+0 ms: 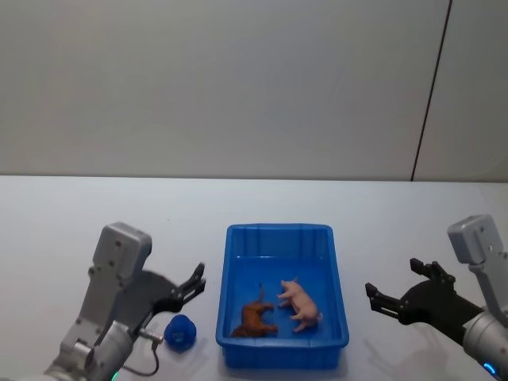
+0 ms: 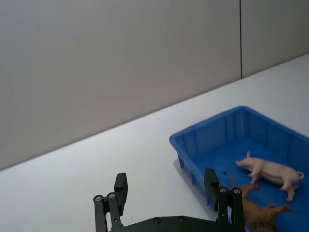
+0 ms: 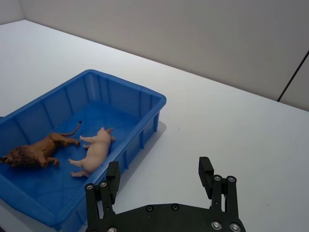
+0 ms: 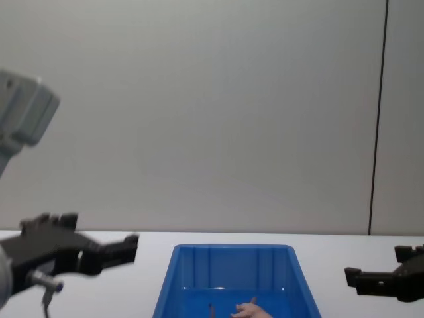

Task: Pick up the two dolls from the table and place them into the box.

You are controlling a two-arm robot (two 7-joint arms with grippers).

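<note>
Smooth plastic, matt top
The box (image 1: 282,355) is smooth, slightly glossy plastic; the table (image 1: 79,214) looks matt and plain.

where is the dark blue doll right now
In the head view the dark blue doll lies on the table on the robot's left, just outside the box, beside the left gripper.

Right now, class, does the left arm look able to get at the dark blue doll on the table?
Probably yes. The dark blue doll lies on the table outside the box, close by the open left gripper, nothing between them, though the gripper would have to draw back.
</note>
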